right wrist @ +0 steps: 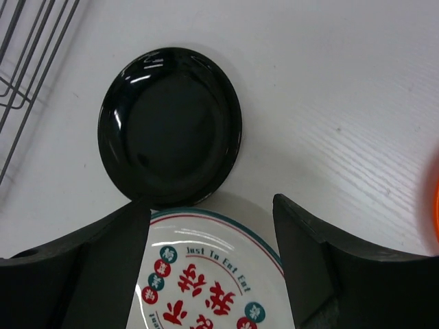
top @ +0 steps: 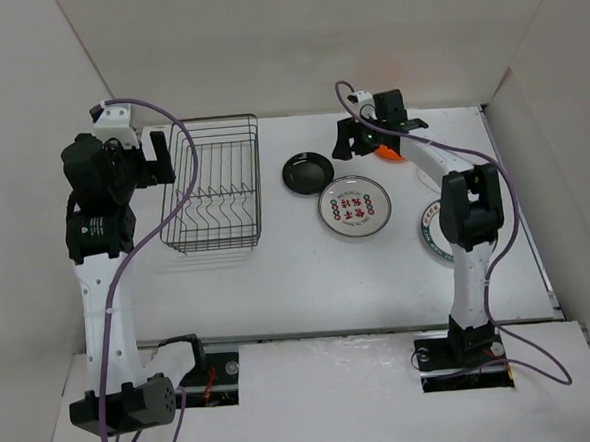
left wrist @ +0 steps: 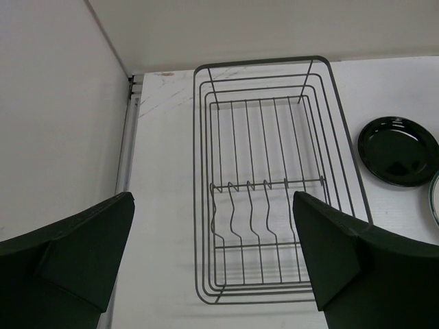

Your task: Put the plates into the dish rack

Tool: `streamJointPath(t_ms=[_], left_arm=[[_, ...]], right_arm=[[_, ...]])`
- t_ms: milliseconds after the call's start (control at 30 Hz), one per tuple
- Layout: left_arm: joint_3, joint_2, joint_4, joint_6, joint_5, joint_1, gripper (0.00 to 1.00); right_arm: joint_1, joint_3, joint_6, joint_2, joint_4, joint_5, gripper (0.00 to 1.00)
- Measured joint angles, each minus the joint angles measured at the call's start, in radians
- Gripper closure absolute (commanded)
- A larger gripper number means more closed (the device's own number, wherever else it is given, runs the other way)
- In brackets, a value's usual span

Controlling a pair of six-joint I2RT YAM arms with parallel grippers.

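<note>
The dark wire dish rack (top: 213,186) stands empty at the back left; it also shows in the left wrist view (left wrist: 274,178). To its right lie the small black plate (top: 306,172) and the white plate with red characters (top: 354,207). The orange plate (top: 389,154) and the green-rimmed white plate (top: 433,229) are partly hidden by the right arm. The clear glass plate shows faintly beside the right arm. My left gripper (top: 159,157) (left wrist: 212,205) is open and empty, above the rack's left end. My right gripper (top: 344,139) (right wrist: 211,205) is open and empty, above the black plate (right wrist: 170,127) and the white plate (right wrist: 206,274).
White walls close in the table at the back and on both sides. The rack's corner wires (right wrist: 27,48) show at the top left of the right wrist view. An orange edge (right wrist: 435,205) shows at its right border.
</note>
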Motion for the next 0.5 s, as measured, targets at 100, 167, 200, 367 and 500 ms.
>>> streamJointPath(t_ms=[100, 167, 200, 367, 500], left_arm=[[-0.002, -0.01, 0.0, 0.003, 0.006, 0.0, 0.0], [-0.005, -0.014, -0.001, 0.004, 0.01, 0.0, 0.0], [-0.007, -0.015, -0.001, 0.004, 0.011, 0.0, 0.0], [-0.04, -0.029, -0.004, 0.003, 0.017, 0.0, 0.0], [-0.052, -0.029, -0.01, 0.003, 0.02, 0.0, 0.0]], right_arm=[[0.004, 0.049, 0.001, 0.046, 0.001, -0.026, 0.26], [0.009, 0.077, 0.004, 0.078, 0.002, -0.04, 0.27], [0.013, 0.09, 0.005, 0.095, 0.002, -0.044, 0.3], [0.033, 0.124, 0.016, 0.173, -0.001, -0.059, 0.36], [0.04, 0.138, 0.039, 0.212, -0.011, -0.059, 0.45]])
